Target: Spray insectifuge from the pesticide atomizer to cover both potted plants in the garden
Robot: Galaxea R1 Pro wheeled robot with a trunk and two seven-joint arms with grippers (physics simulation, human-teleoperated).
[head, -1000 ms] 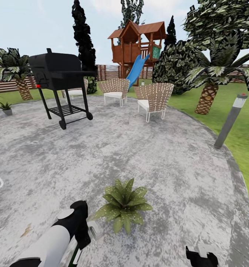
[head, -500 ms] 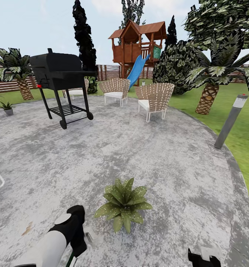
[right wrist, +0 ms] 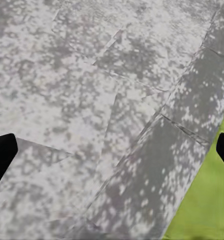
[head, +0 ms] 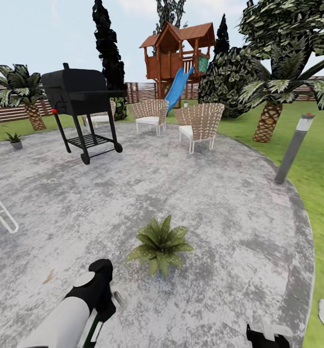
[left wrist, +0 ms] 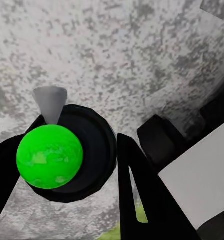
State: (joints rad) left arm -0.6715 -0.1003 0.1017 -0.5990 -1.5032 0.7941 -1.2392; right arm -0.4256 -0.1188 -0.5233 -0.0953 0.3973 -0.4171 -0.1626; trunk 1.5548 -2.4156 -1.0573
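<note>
The left hand (left wrist: 72,165) was clenched around the pesticide atomizer (left wrist: 50,156), its bright green cap and grey nozzle showing between the dark fingers (left wrist: 142,195), low over the stone patio (head: 219,203). One potted plant (head: 160,245) sat on the patio just ahead and right of the left arm. A second small potted plant (head: 14,140) stood far left at the patio edge, beyond the black grill (head: 82,104). The right hand (right wrist: 112,155) hung released, fingertips wide apart above the patio's rim and the lawn (right wrist: 207,210).
</note>
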